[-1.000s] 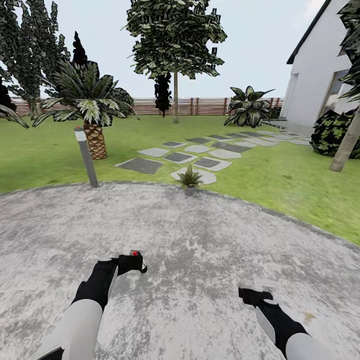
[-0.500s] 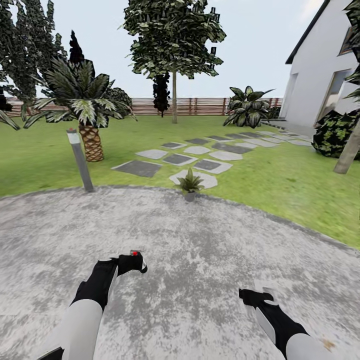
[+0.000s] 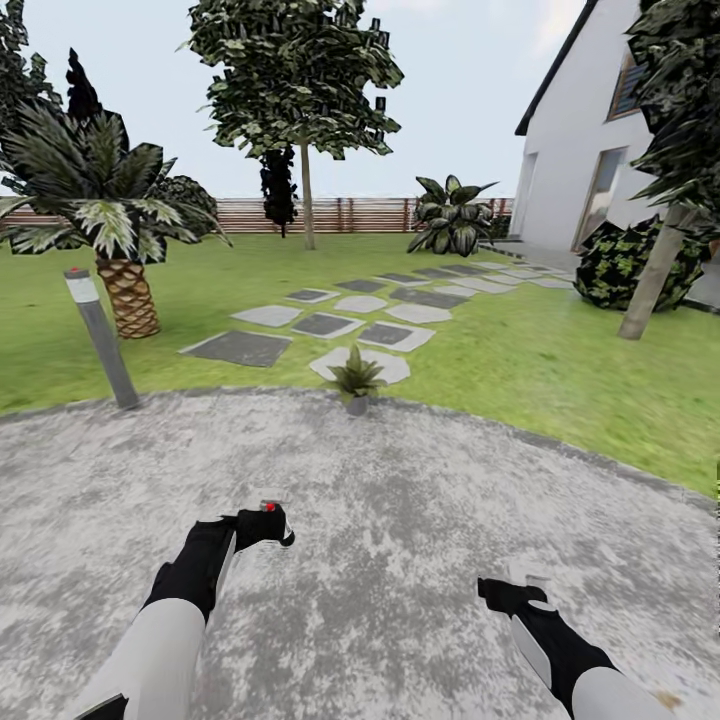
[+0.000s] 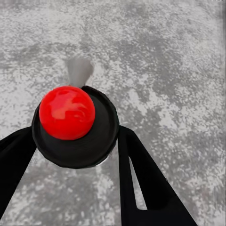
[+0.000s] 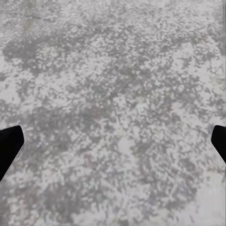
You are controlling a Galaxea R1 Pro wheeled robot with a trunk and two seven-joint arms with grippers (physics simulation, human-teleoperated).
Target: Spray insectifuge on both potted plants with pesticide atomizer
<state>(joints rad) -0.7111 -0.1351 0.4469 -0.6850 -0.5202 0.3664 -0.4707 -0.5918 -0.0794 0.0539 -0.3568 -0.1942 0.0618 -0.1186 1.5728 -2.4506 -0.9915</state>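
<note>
My left gripper (image 3: 268,524) is clamped on the spray bottle (image 3: 270,510), which I hold low over the patio (image 3: 420,520); from the head camera I see just its top with the red spot poking above the black fingers. In the left wrist camera the bottle (image 4: 74,126) sits between the two dark fingers (image 4: 141,183), its round black top carrying a glossy red ball, with a pale grey nozzle pointing out ahead of it over the mottled paving. My right gripper (image 3: 512,590) hangs empty over the patio on the other side, and the right wrist camera shows its fingertips (image 5: 9,146) set wide apart with bare grey paving between them. Ahead of both arms, one potted plant (image 3: 356,378) stands right at the far edge of the patio, a small rosette of pointed leaves in a pale pot, just before the nearest stepping slab (image 3: 362,364). More slabs run across the lawn (image 3: 560,370) toward the white house (image 3: 590,170). Off to the left, a grey bollard lamp (image 3: 100,338) stands at the patio's rim, with a palm (image 3: 110,220) behind it and a wooden fence (image 3: 350,214) along the back.
</note>
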